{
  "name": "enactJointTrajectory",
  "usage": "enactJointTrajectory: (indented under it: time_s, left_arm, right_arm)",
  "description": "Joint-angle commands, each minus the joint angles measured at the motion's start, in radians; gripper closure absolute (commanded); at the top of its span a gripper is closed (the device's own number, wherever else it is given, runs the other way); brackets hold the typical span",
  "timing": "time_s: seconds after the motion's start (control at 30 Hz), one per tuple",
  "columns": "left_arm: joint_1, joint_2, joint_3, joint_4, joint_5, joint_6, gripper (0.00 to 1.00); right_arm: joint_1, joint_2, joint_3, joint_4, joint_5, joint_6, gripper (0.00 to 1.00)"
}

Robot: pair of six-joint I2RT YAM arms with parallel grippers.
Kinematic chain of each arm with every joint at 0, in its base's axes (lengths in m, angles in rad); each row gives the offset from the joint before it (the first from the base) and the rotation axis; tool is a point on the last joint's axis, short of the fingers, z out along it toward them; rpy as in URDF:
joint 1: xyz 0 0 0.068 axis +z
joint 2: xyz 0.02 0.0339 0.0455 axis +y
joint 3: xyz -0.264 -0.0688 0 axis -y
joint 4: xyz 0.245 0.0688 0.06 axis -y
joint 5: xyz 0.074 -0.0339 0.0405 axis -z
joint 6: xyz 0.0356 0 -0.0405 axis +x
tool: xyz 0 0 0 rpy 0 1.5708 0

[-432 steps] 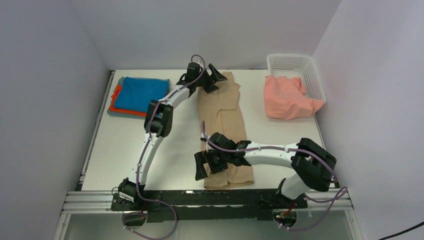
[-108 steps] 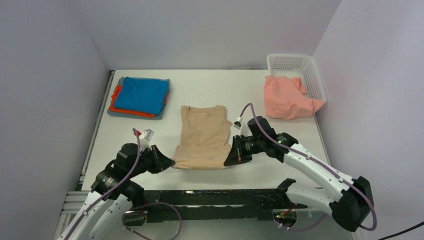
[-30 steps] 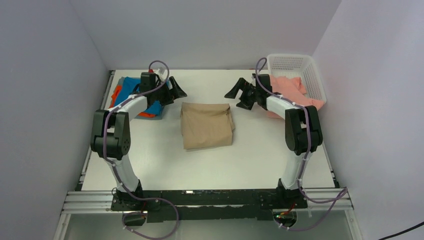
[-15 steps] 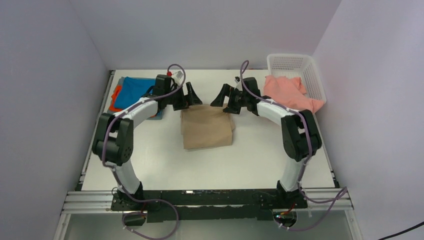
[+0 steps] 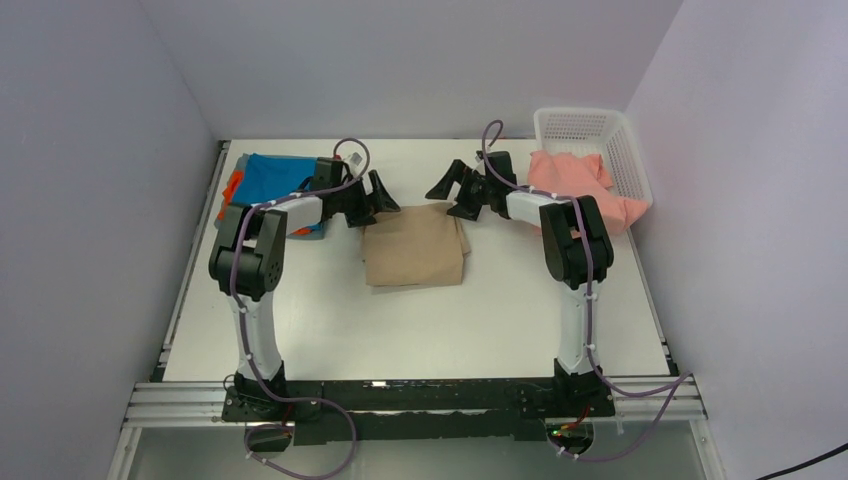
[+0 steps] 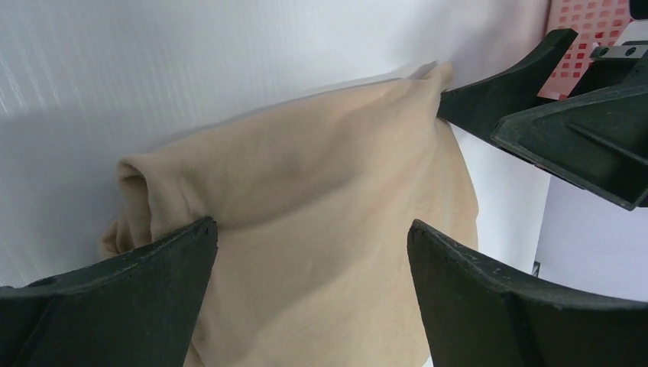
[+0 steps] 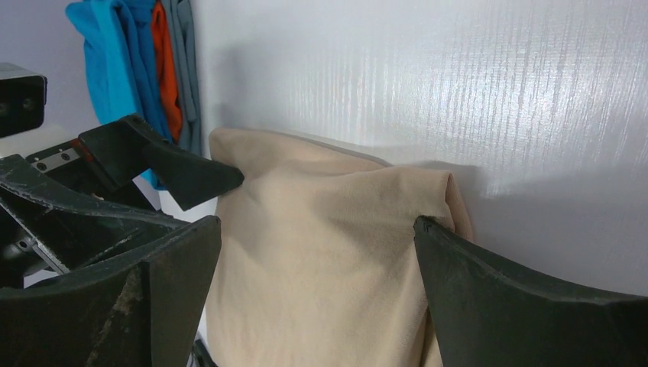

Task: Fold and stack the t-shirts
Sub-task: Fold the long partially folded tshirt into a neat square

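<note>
Our left end effector [image 5: 381,199] is spread wide with nothing held, its fingers straddling the far left corner of the folded tan-beige t-shirt [image 5: 413,250]. Our right end effector [image 5: 451,196] is equally wide and empty at the far right corner. The two tips face each other, near but apart. Behind each, the wrist link runs outward to an elbow, and the arm drops from there to its base. Beyond the left wrist lies the stacked blue t-shirt [image 5: 275,178]. Beyond the right wrist, the salmon-pink t-shirt [image 5: 572,178] spills from the basket [image 5: 590,124] onto the surface [image 5: 400,325].
</note>
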Motion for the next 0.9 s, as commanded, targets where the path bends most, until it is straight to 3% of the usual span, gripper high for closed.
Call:
enactJointTrajectory:
  time_s: [0.0, 0.2, 0.3, 0.4, 0.53, 0.77, 0.87]
  left_arm:
    - [0.005, -0.012, -0.065, -0.001, -0.038, 0.020, 0.01]
    - [-0.003, -0.222, 0.033, -0.132, -0.150, 0.091, 0.01]
    - [-0.037, -0.353, 0.022, -0.164, -0.210, 0.115, 0.01]
    - [-0.092, -0.455, -0.045, -0.172, -0.226, 0.128, 0.00]
    - [-0.143, -0.543, -0.247, -0.036, -0.088, 0.065, 0.01]
    - [-0.212, -0.497, -0.483, 0.179, -0.065, -0.011, 0.00]
    - [-0.211, -0.426, -0.536, 0.207, -0.108, -0.027, 0.01]
  right_arm:
    - [-0.004, 0.019, -0.031, -0.076, 0.072, -0.046, 0.00]
    - [-0.004, -0.138, 0.055, -0.222, 0.087, -0.146, 0.00]
    - [0.007, -0.281, -0.014, -0.213, 0.081, -0.143, 0.00]
    - [0.034, -0.405, -0.149, -0.151, 0.037, -0.111, 0.00]
    - [0.101, -0.518, -0.334, -0.016, -0.041, -0.043, 0.00]
    - [0.159, -0.542, -0.622, 0.278, -0.141, 0.104, 0.00]
    - [0.130, -0.493, -0.697, 0.296, -0.094, 0.082, 0.00]
